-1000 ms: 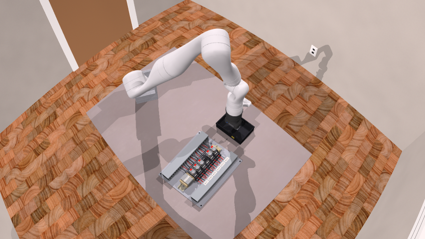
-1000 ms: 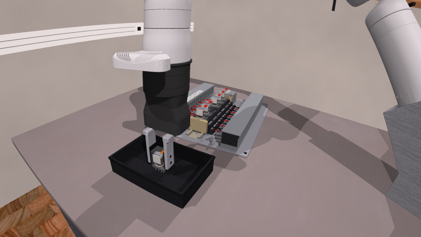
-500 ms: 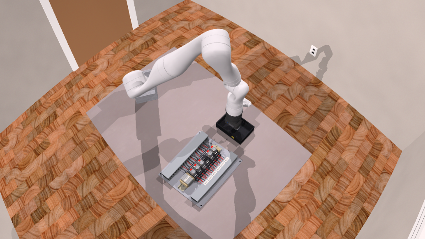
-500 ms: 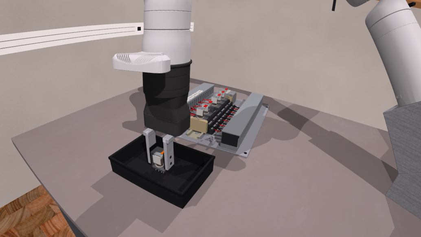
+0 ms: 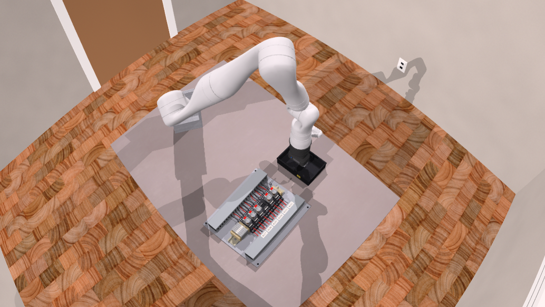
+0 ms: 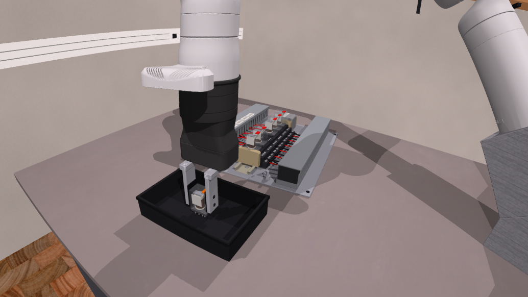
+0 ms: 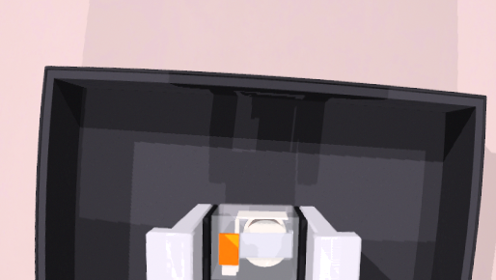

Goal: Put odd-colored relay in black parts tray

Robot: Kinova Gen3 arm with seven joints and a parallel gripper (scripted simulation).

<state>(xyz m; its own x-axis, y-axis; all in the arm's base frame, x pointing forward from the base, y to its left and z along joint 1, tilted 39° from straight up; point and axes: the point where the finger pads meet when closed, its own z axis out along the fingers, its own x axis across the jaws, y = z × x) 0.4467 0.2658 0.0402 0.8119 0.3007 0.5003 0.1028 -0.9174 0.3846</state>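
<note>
Relay with the orange button (image 6: 198, 199) (image 7: 261, 243) sits pinched in the part-open gripper (image 6: 200, 191) (image 7: 255, 235), inside the parts tray (image 5: 283, 166) (image 6: 184, 230) (image 7: 261, 77) near the table's edge (image 5: 362, 168) (image 6: 48, 225); releasing above the floor could tip it onto its pins.

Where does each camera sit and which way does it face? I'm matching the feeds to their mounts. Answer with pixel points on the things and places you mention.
Top: high overhead, looking down at the table (image 5: 236, 144); nearly the whole arm shows.
Exterior: beyond the black parts tray (image 6: 240, 239) (image 5: 282, 170) (image 7: 41, 169), looking across it towards the relay panel (image 6: 314, 184) (image 5: 258, 264); wrist, tool (image 6: 199, 206) and part of the arm show.
Wrist: on the arm's end, facing down into the tray; only fingers show.
All three share the tray; top and exterior share the panel.
</note>
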